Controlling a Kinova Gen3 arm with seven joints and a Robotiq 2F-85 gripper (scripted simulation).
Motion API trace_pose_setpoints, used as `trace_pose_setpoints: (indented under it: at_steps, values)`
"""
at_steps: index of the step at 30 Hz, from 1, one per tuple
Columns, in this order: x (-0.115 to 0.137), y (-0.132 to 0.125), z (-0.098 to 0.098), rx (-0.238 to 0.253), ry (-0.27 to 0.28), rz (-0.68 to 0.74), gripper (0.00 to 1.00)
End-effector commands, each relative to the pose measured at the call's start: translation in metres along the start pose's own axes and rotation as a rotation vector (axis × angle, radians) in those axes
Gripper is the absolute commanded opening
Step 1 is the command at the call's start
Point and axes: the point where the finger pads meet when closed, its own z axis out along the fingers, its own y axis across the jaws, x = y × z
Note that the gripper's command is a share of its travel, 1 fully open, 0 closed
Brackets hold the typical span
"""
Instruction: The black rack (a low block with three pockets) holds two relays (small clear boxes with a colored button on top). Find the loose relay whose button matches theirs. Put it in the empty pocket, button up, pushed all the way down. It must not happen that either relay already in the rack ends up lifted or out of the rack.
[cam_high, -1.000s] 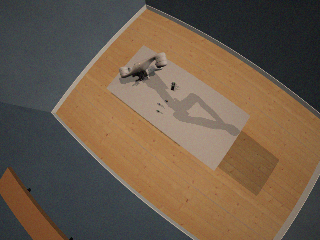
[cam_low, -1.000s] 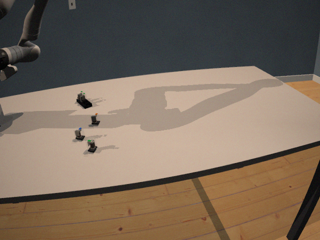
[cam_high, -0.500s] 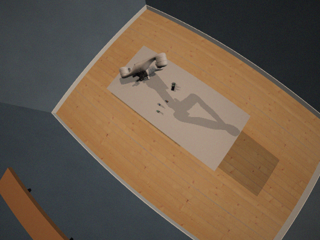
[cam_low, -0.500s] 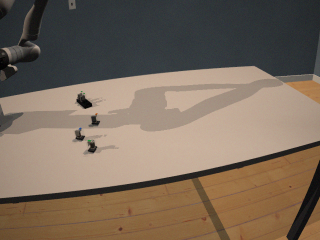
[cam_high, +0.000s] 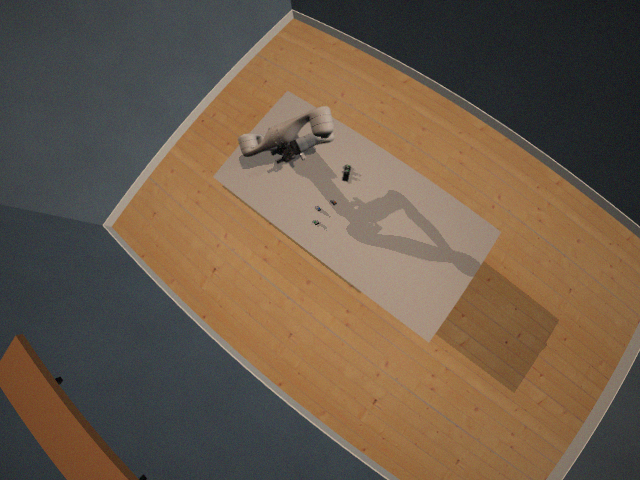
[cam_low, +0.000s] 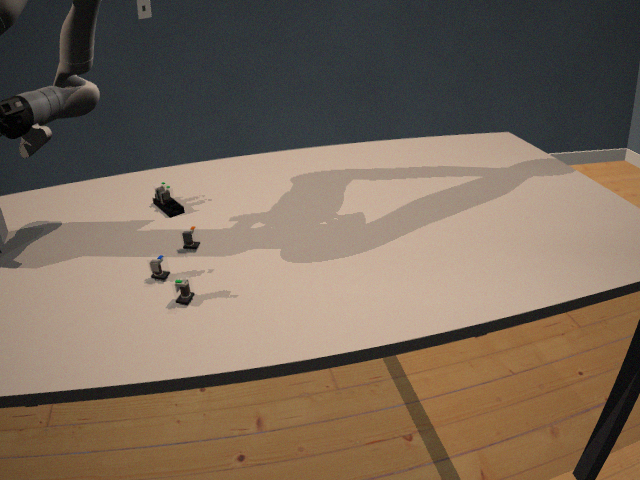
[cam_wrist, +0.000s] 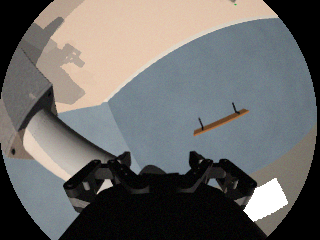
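Rack (cam_high: 345, 176) (cam_low: 173, 207) showing two greens, near green relay (cam_high: 315, 222) (cam_low: 184, 291) waiting loose | gripper (cam_high: 289, 150) (cam_wrist: 160, 158) gaping fully, holding nothing | pick, insertion, press all remaining

End effector (cam_high: 284, 157) (cam_wrist: 160, 158) open; arm folded
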Motion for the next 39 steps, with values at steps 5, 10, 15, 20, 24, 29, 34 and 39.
trace_pose_setpoints:
  at_steps: [5,10,15,20,24,29,34,39]
  values:
    - [0.020,0.004,-0.040,0.176,0.043,0.130,1.00]
    - [0.045,0.007,-0.088,0.380,0.089,0.290,1.00]
    - [0.061,0.008,-0.119,0.511,0.118,0.393,1.00]
    - [0.094,0.012,-0.182,0.780,0.177,0.605,1.00]
    - [0.117,0.014,-0.226,0.969,0.220,0.755,1.00]
    - [0.141,0.015,-0.271,1.162,0.265,0.909,1.00]
    - [0.153,0.016,-0.295,1.263,0.287,0.990,1.00]
    - [0.171,0.018,-0.329,1.409,0.320,1.106,1.00]
